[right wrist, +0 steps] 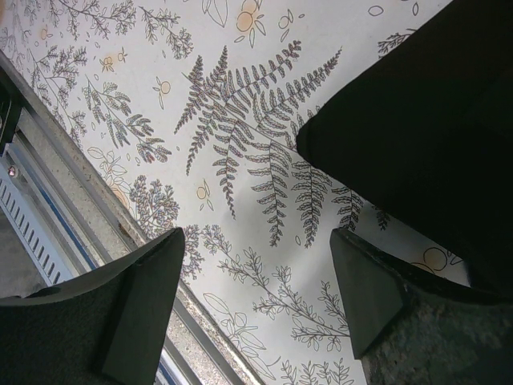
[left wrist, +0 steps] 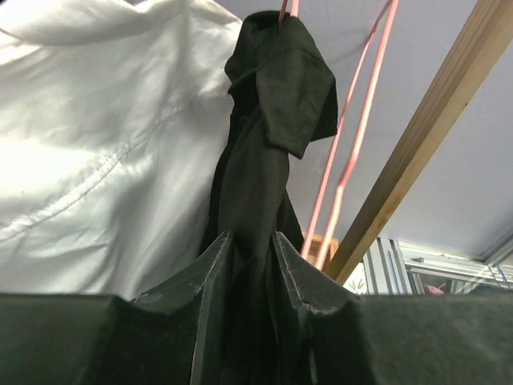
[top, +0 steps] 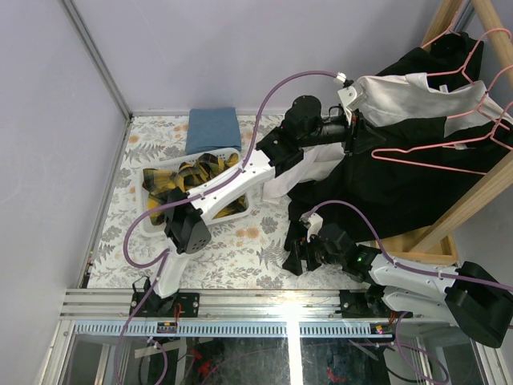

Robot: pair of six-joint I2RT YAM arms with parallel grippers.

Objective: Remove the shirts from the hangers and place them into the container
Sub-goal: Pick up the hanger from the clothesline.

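- Container [top: 149, 186]: a white perforated basket at the left of the table [top: 232, 257]. The yellow-and-black plaid shirt [top: 200, 170] is heaped inside, so that garment looks finished.
- A folded blue cloth [top: 212, 128] lies just behind the basket and seems no part of the job.
- The right gripper [right wrist: 258, 241] hangs low over the fern-printed tabletop with its jaws spread wide and nothing between them. A black hem lies just beside one finger, and the gripper is probably waiting to catch or steady fabric.
- The left gripper [left wrist: 250, 241] reaches across and up into the hanging clothes. Its jaws stand narrowly apart around a fold of the black shirt [left wrist: 264, 120]. Whether the grip is firm or loosening cannot be told.
- The white shirt [left wrist: 96, 144] hangs touching the black one on its left.
- Pink wire hangers [left wrist: 350, 152] hook over a slanted wooden rack [left wrist: 417, 152] at the right and hold both garments up, so these are not yet freed.
- No brand, label or writing can be read anywhere.
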